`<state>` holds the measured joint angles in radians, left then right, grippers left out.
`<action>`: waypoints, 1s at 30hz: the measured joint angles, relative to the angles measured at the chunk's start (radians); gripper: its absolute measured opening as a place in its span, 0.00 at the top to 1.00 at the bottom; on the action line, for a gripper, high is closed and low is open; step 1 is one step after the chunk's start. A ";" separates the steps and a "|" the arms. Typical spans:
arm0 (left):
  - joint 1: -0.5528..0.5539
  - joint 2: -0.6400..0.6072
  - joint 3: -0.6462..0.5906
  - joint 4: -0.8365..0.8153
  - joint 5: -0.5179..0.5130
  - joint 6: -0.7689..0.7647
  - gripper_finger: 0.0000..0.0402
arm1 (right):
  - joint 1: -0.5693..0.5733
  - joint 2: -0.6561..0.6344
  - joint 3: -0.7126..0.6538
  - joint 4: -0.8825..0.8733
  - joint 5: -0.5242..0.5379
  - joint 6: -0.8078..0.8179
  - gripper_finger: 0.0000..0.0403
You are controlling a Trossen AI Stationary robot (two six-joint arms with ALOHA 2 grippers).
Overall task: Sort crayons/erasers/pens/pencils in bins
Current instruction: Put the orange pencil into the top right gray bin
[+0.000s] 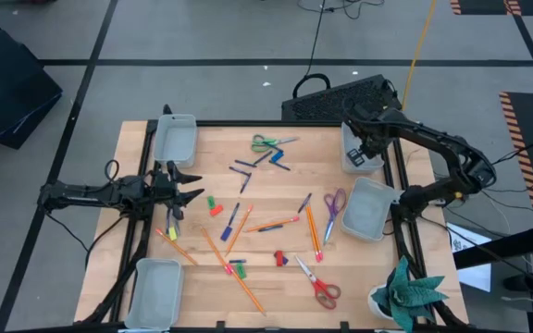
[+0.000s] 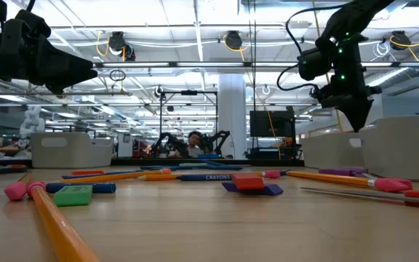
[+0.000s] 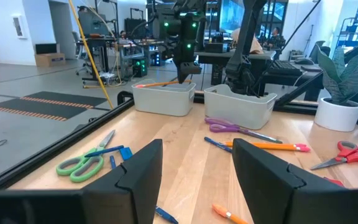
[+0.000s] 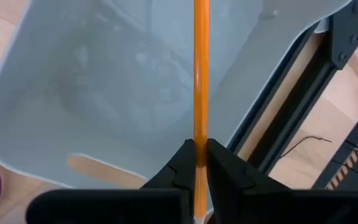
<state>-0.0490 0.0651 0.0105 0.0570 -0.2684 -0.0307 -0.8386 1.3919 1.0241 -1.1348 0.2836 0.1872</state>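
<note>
A pencil [image 4: 201,74] was held pinched in the right gripper [image 4: 201,163] over the far right bin [image 4: 104,93]; release appeared next. The left gripper [image 3: 196,163] waited with fingers spread, holding nothing, at the table's left.

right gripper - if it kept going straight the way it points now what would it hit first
Probably the floor of the bin it points into. The right gripper is shut on a pencil, so the pencil's far end would likely touch first, though depth is hard to judge.
</note>
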 joint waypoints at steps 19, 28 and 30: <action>0.000 0.000 0.000 0.000 0.000 0.000 0.51 | 0.000 0.000 -0.158 0.159 0.034 -0.050 0.85; 0.000 0.000 0.000 0.000 0.000 0.000 0.51 | 0.021 -0.054 -0.064 0.158 0.030 -0.067 0.59; 0.000 0.000 0.000 0.000 0.000 0.000 0.51 | 0.054 -0.070 -0.027 0.157 0.028 -0.059 0.56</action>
<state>-0.0493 0.0653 0.0106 0.0570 -0.2684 -0.0307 -0.7842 1.3215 0.9966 -0.9781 0.3113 0.1286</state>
